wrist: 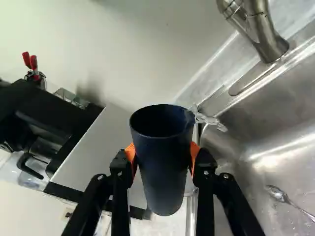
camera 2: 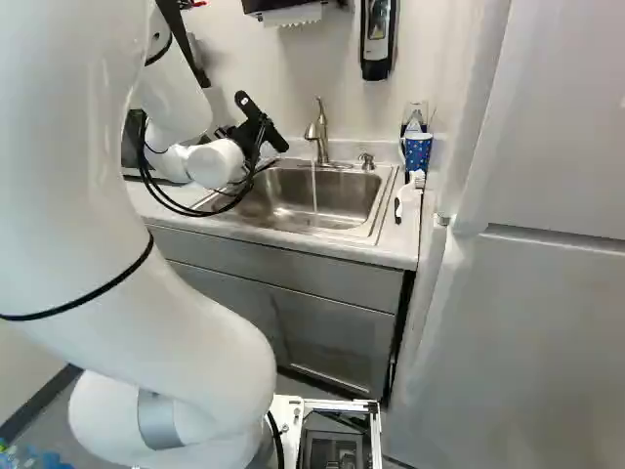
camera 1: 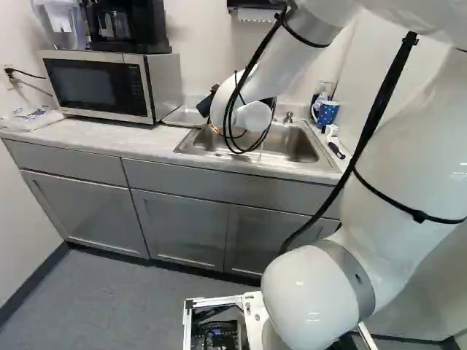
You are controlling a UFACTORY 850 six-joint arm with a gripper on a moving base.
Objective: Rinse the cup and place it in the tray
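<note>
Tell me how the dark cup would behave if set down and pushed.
The dark cup is probably stiff: its sides show no dent between the jaws. Tall and seemingly narrower at the base, it could tip if pushed near the rim. Its round wall suggests it might roll once lying down.

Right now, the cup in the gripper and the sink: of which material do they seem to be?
The cup looks like matte plastic or coated metal; its dark surface is even, with hardly any shine. The sink seems brushed stainless steel: grey, with soft, streaked highlights.
</note>
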